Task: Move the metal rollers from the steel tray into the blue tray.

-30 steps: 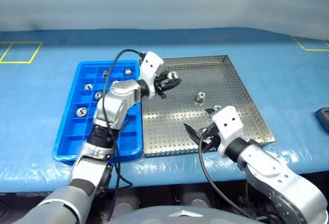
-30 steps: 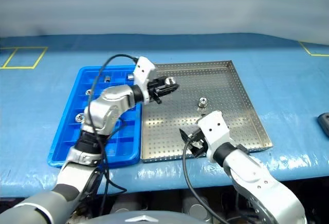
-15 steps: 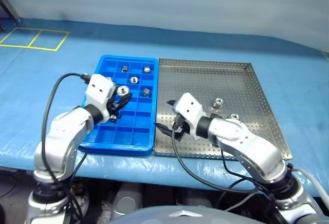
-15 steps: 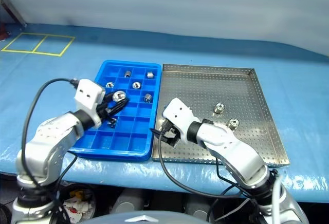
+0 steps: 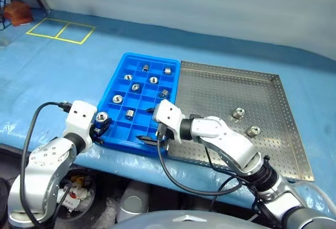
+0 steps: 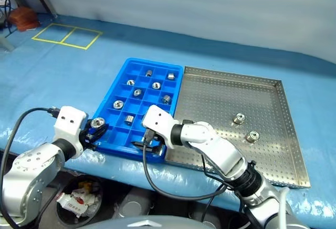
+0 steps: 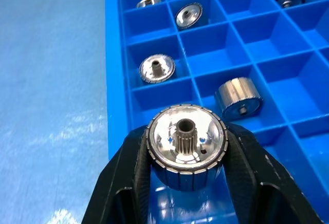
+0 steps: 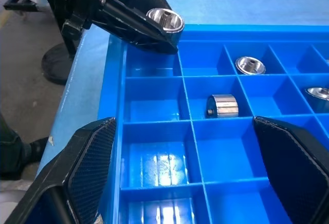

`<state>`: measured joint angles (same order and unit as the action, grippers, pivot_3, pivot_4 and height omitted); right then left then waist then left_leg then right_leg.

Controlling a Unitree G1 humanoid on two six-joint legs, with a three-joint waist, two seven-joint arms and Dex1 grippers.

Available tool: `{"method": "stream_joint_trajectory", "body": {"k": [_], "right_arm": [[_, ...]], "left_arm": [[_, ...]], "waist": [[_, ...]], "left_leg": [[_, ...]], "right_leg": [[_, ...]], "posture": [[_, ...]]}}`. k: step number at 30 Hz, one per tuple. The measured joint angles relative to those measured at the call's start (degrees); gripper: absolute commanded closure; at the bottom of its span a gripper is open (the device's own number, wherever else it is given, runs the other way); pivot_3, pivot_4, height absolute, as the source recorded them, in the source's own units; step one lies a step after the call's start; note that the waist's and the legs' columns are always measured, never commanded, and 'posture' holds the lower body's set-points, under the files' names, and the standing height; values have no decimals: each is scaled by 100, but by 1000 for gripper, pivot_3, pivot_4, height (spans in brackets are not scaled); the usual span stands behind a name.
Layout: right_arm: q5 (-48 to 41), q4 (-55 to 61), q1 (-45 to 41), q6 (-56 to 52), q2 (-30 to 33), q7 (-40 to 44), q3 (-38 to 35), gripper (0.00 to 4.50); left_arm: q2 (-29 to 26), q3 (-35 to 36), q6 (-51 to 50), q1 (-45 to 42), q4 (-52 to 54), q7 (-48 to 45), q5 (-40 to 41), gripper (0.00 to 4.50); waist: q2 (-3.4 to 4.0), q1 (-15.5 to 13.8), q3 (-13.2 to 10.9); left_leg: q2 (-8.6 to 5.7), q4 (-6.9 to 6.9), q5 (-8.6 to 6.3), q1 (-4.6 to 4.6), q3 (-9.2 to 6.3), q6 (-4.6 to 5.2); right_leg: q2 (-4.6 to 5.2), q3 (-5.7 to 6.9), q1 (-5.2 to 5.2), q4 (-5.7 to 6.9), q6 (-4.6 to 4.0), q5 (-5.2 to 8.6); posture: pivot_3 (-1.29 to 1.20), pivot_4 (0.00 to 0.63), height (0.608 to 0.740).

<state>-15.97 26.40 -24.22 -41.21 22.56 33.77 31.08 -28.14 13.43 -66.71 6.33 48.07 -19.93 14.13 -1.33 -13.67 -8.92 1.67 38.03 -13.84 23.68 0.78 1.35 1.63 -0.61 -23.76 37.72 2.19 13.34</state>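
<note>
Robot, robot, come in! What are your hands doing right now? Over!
Left gripper shut on a roller over the blue tray's near corner. Right gripper open above the same tray. Two rollers left in the steel tray. Nothing blocking.

- A blue table cover (image 5: 63, 76), glossy and wrinkled at its near edge, spreads across the whole work surface.
- Yellow taped rectangles (image 5: 60, 31) mark its far left corner.
- A pale grey wall (image 5: 210, 3) stands behind.
- A brownish object (image 5: 17, 12) sits at the far left edge.

2 silver-grey arms, white wrist blocks, black cables, black 2-fingered left hand (image 5: 101, 125) and right hand (image 5: 151, 132).
</note>
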Motion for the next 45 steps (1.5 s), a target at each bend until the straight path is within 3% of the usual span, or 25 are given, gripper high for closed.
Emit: {"method": "stream_joint_trajectory", "body": {"k": [7, 16, 23, 34, 43, 45], "right_arm": [[63, -23, 46, -2, -7, 98, -8, 0], [140, 116, 218, -61, -68, -2, -94, 0], [163, 233, 329, -116, -71, -131, -203, 0], [161, 537, 551, -311, -57, -297, -446, 0], [160, 561, 616, -315, -80, -346, -452, 0], [161, 576, 665, -319, -70, -375, -469, 0]], "left_arm": [[16, -1, -199, 34, 173, 44, 89, 2813], [56, -56, -247, -355, -75, 52, 285, 2813], [109, -317, -188, -939, -289, 31, 469, 2813], [-71, -501, -268, -777, -379, 1, 504, 2813], [15, -433, -310, -824, -383, -6, 677, 12], [136, -291, -274, -960, -385, -2, 735, 12]], "waist": [[2, -355, 0], [1, -610, 1], [-3, -667, 3], [-2, -573, 3], [-3, -442, 3], [-3, -422, 3]], "left_leg": [[4, -8, -3, 0, 8, -7], [-2, -8, -8, 10, 16, -16], [-11, -5, -6, 42, 37, -20], [-7, 7, -6, 76, 29, -23], [-7, 13, -5, 76, 24, -24], [-7, 13, -5, 77, 22, -25]], "right_leg": [[-1, 4, -10, 0, -7, 5], [-7, 10, -26, -1, -10, 7], [-10, 8, -58, 2, 1, -2], [-23, 17, -78, 4, -3, -1], [-23, 17, -76, 6, -3, -3], [-24, 18, -75, 7, -4, -3]], "posture": [[483, 150, 740], [438, 150, 740], [381, 150, 740], [370, 150, 740], [359, 150, 740], [343, 150, 740]]}}
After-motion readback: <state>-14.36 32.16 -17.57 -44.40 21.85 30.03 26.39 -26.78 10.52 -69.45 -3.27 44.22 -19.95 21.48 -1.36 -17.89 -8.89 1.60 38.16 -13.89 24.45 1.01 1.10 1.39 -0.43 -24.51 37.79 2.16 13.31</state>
